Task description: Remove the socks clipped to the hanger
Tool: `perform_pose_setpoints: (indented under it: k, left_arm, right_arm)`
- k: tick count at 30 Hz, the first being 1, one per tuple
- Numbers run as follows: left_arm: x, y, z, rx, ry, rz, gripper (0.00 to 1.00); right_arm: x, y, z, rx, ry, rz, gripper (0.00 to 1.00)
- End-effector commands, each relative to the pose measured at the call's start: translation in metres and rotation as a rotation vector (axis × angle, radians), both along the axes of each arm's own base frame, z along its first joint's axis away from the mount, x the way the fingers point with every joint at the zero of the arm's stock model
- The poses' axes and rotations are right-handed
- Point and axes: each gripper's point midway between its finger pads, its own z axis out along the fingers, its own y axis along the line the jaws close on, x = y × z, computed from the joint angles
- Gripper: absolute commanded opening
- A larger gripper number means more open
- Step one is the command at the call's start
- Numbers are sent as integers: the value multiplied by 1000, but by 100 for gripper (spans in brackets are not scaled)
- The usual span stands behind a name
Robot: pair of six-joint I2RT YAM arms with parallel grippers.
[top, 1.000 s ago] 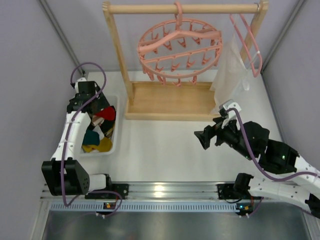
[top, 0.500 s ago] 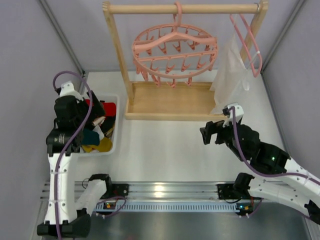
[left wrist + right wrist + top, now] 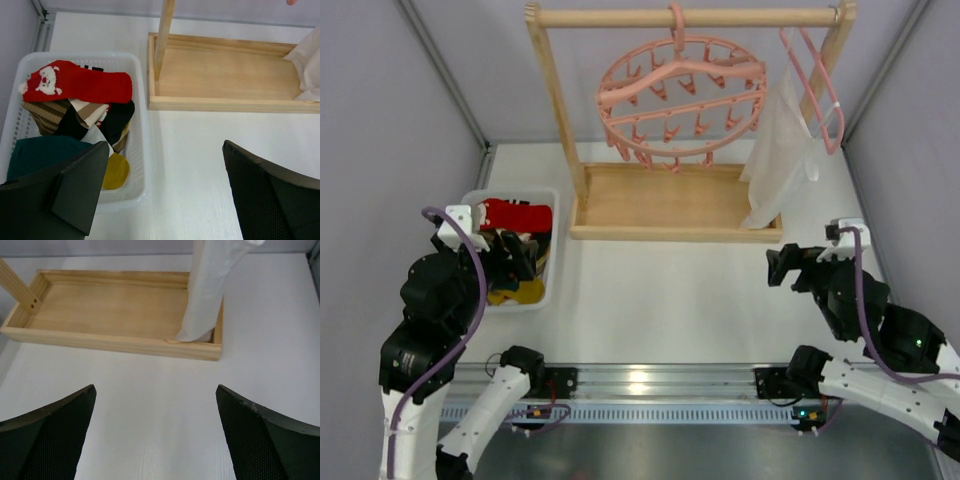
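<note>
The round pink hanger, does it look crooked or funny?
A little. The hanger hangs tilted from the wooden rod, not level, and every clip in view looks empty. The socks lie in a jumbled heap in the white basket. Nothing looks spilled or broken.

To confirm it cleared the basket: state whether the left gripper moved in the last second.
Yes. The left gripper has mostly risen, shifting only slightly toward the near edge of the table, and is still above the white basket.
</note>
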Motion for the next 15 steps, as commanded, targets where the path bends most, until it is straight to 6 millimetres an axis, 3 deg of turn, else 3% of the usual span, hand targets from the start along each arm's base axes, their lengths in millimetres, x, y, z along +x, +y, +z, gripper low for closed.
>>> perform_pose_setpoints:
  k: [1,5,7,15]
  left_arm:
    - [-3,13,-8,60,0,45,99]
    - [-7,5,-16,36,10,5,99]
    - [-8,5,-22,32,18,8,99]
    - [-18,7,-29,1,-5,15,98]
  right_arm:
    - [-11,-45,21,-10,-31,-116,100]
    - [-24,-79,27,-64,-26,-185,99]
    - [-27,-86,29,-73,-23,-196,99]
    - [-29,-83,30,-74,-14,-167,99]
